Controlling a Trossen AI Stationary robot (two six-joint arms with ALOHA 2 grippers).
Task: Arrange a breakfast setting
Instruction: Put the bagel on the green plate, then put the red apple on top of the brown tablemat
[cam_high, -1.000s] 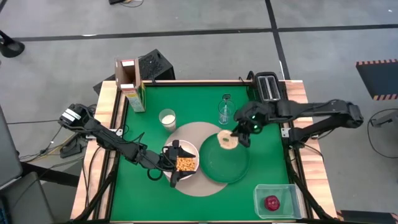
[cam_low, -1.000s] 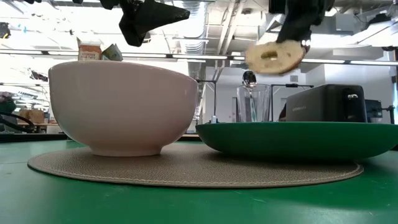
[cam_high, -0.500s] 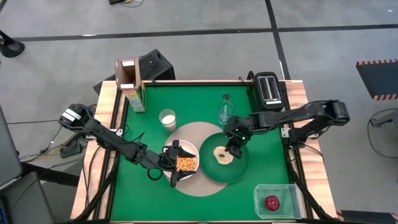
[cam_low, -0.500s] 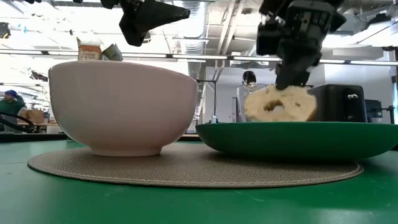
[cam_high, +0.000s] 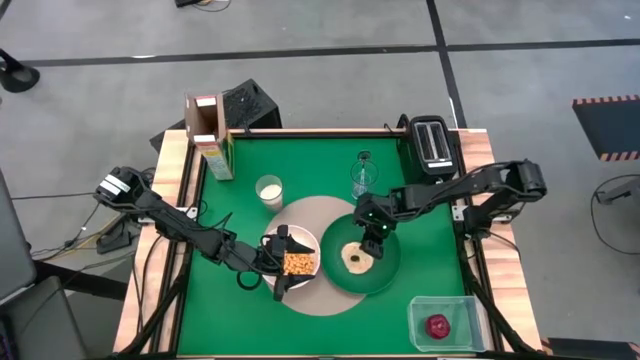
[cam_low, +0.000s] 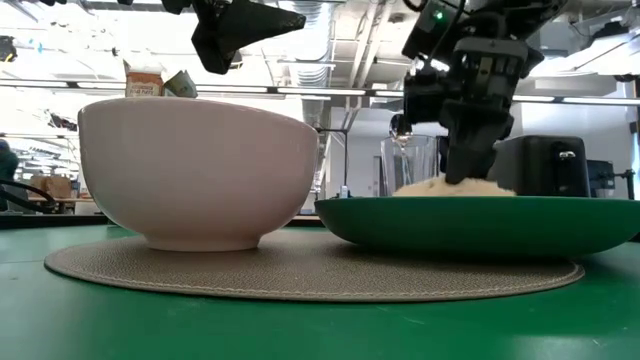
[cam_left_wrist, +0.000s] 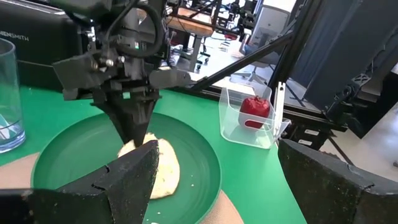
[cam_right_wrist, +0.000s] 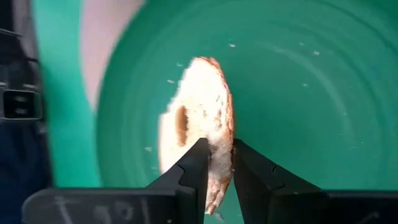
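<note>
From my seat I see the right hand (cam_high: 366, 243) low over the dark-green plate (cam_high: 385, 273), its fingers (cam_right_wrist: 198, 163) pinched on the edge of the round toasted bread (cam_high: 356, 257), which lies on the plate's floor at about the plate's centre. In the low view the bread (cam_low: 455, 186) just shows above the plate's rim (cam_low: 480, 225), with the hand (cam_low: 465, 172) straight above it. The plate sits on the three o'clock half of the round tan mat (cam_high: 312, 212), and the white bowl (cam_high: 305, 246), holding orange-brown cereal, sits on the nine o'clock half, just beside the plate. The left hand (cam_high: 280, 262) hovers over the bowl with its fingers (cam_left_wrist: 130, 180) spread wide, gripping nothing. The clear glass (cam_high: 362, 181) stands at twelve o'clock of the plate, off the mat, and the small white cup (cam_high: 268, 190) stands at eleven o'clock of the mat. The red apple (cam_high: 437, 325) lies inside the clear plastic tub (cam_high: 458, 309) at the five o'clock corner of the green surface (cam_high: 420, 245). The black toaster (cam_high: 434, 142) sits at the one o'clock corner, and an open carton (cam_high: 208, 133) at the eleven o'clock corner.
</note>
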